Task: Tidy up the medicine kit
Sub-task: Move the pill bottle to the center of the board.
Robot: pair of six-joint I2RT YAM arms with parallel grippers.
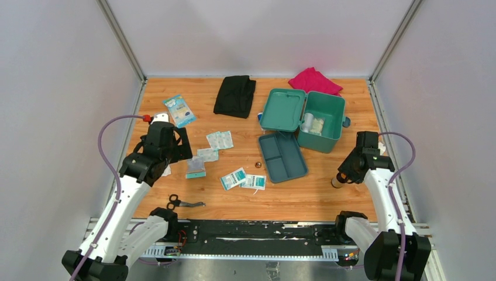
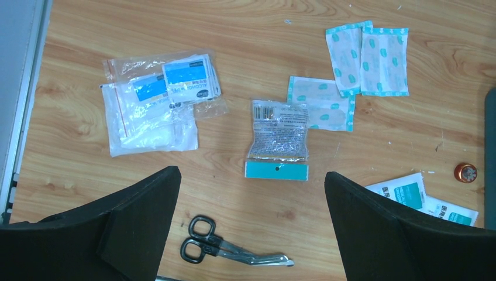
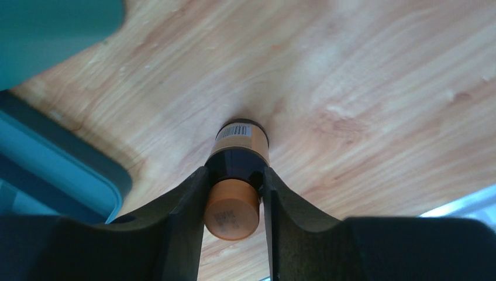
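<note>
The teal medicine kit (image 1: 327, 137) stands open at the back right, its lid (image 1: 283, 109) laid back and a roll and a pack inside. Its three-compartment tray (image 1: 282, 157) lies on the table in front of it. My right gripper (image 3: 235, 172) is shut on a dark bottle with an orange cap (image 3: 232, 211), which stands on the wood right of the tray (image 3: 64, 170). In the top view that bottle (image 1: 337, 182) is near the right edge. My left gripper (image 2: 251, 172) hangs open above a foil packet (image 2: 278, 137), holding nothing.
Plaster packets (image 2: 368, 55), a clear bag of swabs (image 2: 155, 102), wipe sachets (image 1: 243, 178), scissors (image 2: 228, 249) and a small orange cap (image 2: 465, 172) lie on the left half. A black cloth (image 1: 235, 95) and a pink cloth (image 1: 314, 81) lie at the back.
</note>
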